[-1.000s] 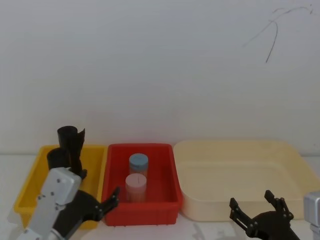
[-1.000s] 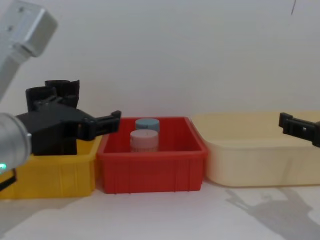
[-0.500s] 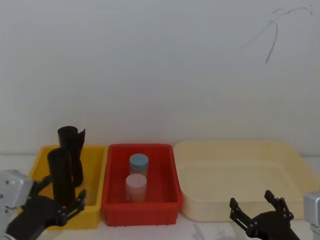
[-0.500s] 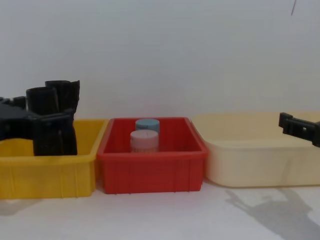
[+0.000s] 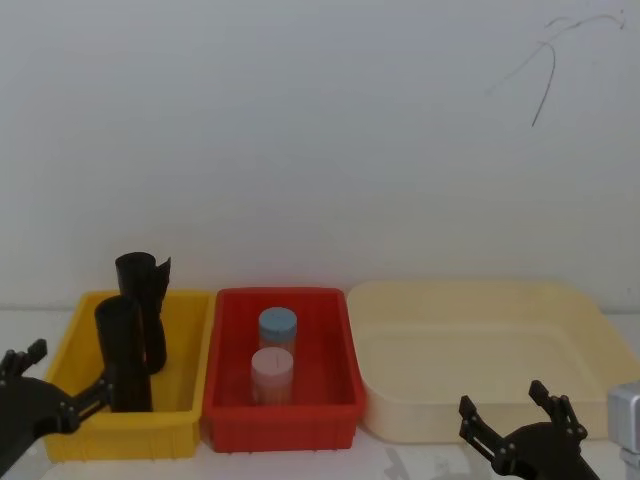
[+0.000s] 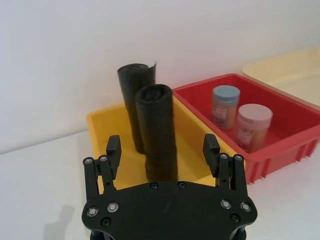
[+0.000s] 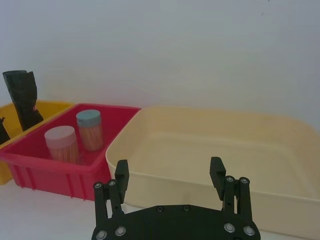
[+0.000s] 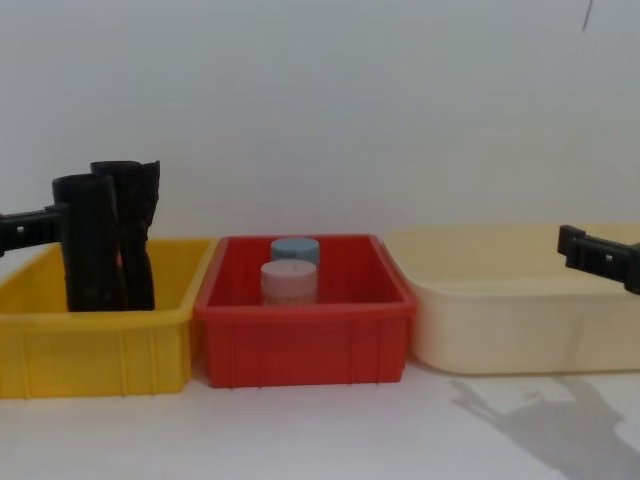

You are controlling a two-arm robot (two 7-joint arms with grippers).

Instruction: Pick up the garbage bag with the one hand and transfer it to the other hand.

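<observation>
The left gripper [image 5: 72,366] has swung left to the near-left side of the yellow bin [image 5: 130,436], jaws wide and empty. The garbage bag [image 5: 123,352] stands upright in that bin, ungrasped. The right gripper [image 5: 502,400] waits low, jaws wide.

Two jars [image 5: 272,372] in red bin [image 5: 280,430]

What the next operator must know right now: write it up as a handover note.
Left gripper: open, empty, low at the near-left side of the yellow plastic bin, facing the rolls.
Right gripper: open, empty, low in front of the cream plastic tub.
The smooth black plastic garbage bag roll stands upright in the yellow bin, in front of a second black roll with a ragged top; not gripped.
Done: nothing yet.
Left: grasp, lift, pass to the right gripper.
</observation>
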